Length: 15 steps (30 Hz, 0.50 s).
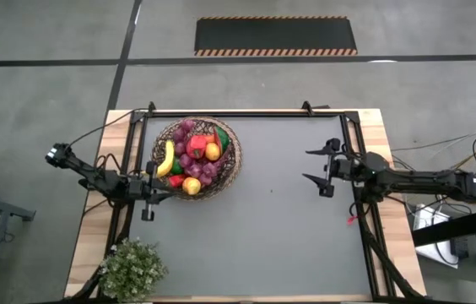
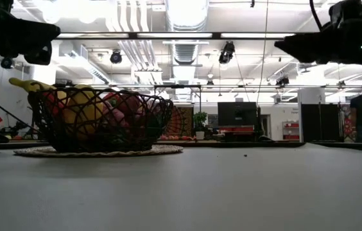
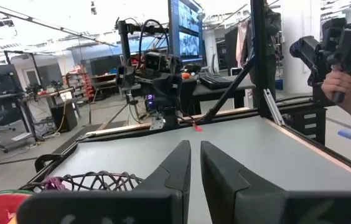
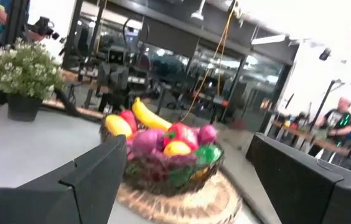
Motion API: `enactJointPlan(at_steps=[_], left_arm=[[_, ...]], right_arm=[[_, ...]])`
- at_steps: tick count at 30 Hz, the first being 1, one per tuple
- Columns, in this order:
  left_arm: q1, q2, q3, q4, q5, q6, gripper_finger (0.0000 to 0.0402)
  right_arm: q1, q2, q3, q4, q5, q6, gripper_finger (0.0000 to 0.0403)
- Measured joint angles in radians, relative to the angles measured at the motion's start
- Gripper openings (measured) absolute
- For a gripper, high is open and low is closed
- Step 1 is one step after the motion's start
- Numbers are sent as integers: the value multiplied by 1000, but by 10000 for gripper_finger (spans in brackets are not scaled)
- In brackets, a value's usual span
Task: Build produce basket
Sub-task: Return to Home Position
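The basket (image 1: 196, 158), a round bowl of dark wicker, stands on a flat woven mat (image 2: 97, 151) at the table's far left. It holds the produce (image 4: 163, 140): a yellow banana (image 1: 167, 159), purple grapes, red and green peppers, orange and yellow fruits. My left gripper (image 3: 194, 163) is shut and empty, level, just near-left of the basket (image 3: 94, 182), pointing across the table. My right gripper (image 1: 312, 166) is open and empty at the table's right, facing the basket from well away.
A small green potted plant (image 1: 132, 268) stands at the table's near left corner. A black frame (image 1: 246, 114) runs along the table's edges. Bare grey tabletop (image 1: 272, 219) lies between basket and right arm. Beyond the table a person's hand (image 3: 343, 81) holds a dark device.
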Motion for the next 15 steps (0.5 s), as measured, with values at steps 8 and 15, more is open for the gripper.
enactJointPlan(at_steps=[8, 15], left_arm=[[0, 2, 0, 0, -1, 0, 17], [0, 13, 0, 1, -1, 0, 17]], right_arm=[[0, -216, 0, -269, -43, 70, 327], [1, -346, -1, -388, -46, 102, 327]])
